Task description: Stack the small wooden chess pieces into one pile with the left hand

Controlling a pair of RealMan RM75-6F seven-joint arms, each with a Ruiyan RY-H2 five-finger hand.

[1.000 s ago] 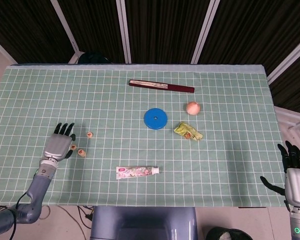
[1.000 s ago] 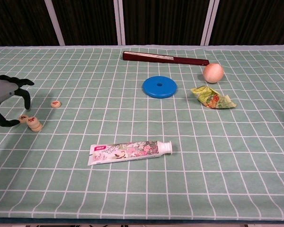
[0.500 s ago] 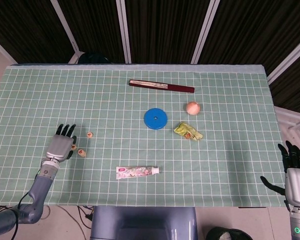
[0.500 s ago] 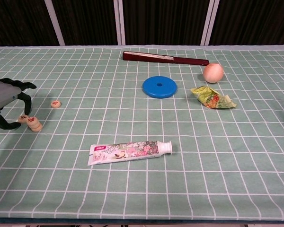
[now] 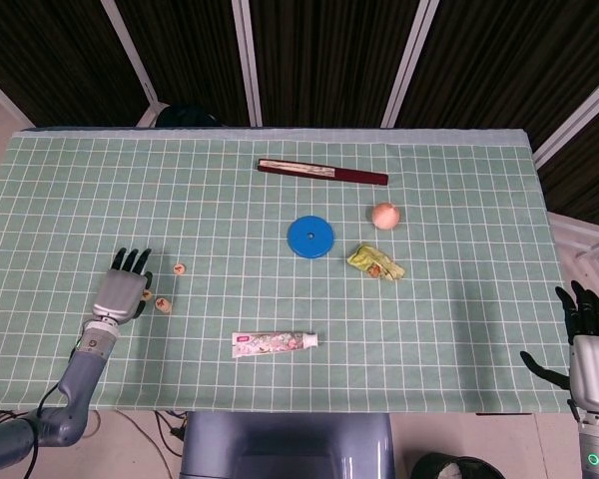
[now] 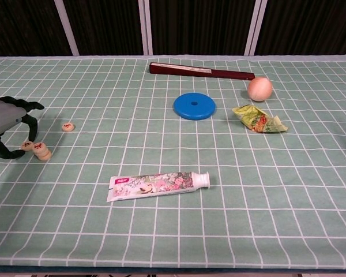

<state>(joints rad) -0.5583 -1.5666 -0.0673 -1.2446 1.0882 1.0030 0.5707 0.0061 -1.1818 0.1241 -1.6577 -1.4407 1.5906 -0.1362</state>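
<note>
Chess pieces [image 6: 41,150] lay just right of the left hand [image 6: 4,126], which was down at the table, thumb and finger around one piece. That piece sat at its fingertips, a small stack beside that, a lone piece [image 6: 68,127] further right. They looked light, hard and slippery; pinching the rim seemed best. Far right, the right hand [image 5: 591,344] idled, fingers spread.
</note>
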